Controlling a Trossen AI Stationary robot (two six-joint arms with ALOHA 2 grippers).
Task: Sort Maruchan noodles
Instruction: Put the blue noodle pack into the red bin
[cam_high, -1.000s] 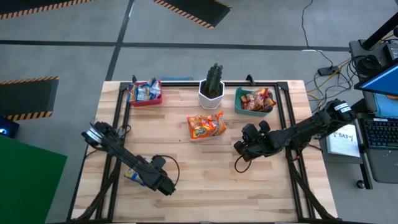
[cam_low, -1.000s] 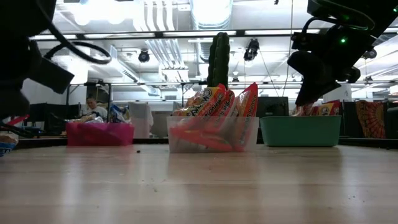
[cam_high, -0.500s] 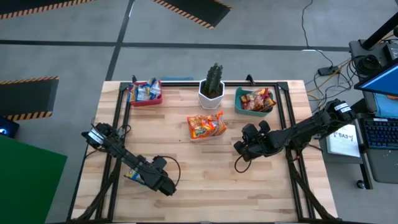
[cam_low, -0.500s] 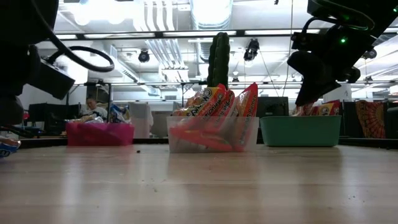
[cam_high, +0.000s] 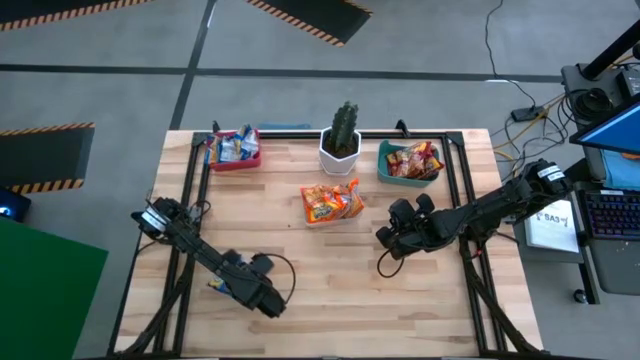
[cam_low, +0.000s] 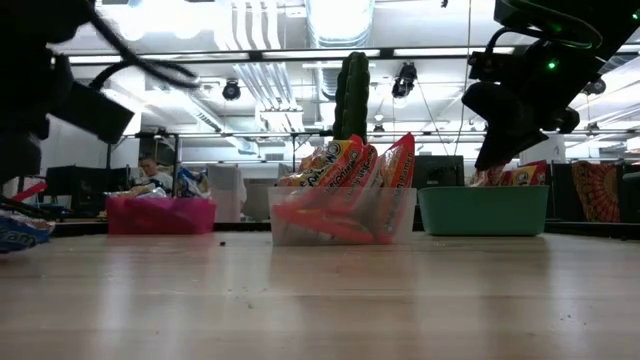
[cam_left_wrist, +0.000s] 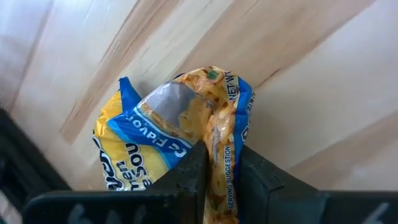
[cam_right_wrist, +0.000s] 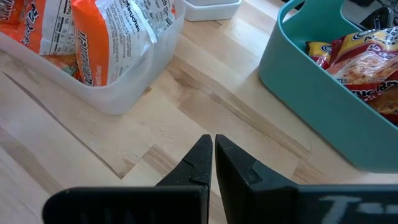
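Note:
My left gripper (cam_high: 228, 288) is near the table's near left and is shut on a yellow-and-blue noodle packet (cam_left_wrist: 168, 143). That packet also shows in the high view (cam_high: 214, 287) and at the left edge of the low view (cam_low: 18, 233). My right gripper (cam_right_wrist: 213, 149) is shut and empty. It hangs over bare wood between the clear tray of orange packets (cam_high: 331, 202) and the teal bin (cam_high: 408, 163) of red-orange packets. A red bin (cam_high: 234, 150) at the far left holds yellow-and-blue packets. My left gripper pinches a crumpled fold at the packet's edge (cam_left_wrist: 219, 138) between its two fingers, which come from above and point down. The rest of the packet spreads out beyond the fingertips. I cannot tell whether it touches the table.
A white pot with a cactus (cam_high: 341, 140) stands at the far middle, between the two bins. A black frame rail (cam_high: 186, 200) runs along the table's left and right sides. Bare wood lies across the near half of the table.
My left gripper has shifted a little toward the table's near right and closed on the yellow-and-blue packet. My right gripper has kept still.

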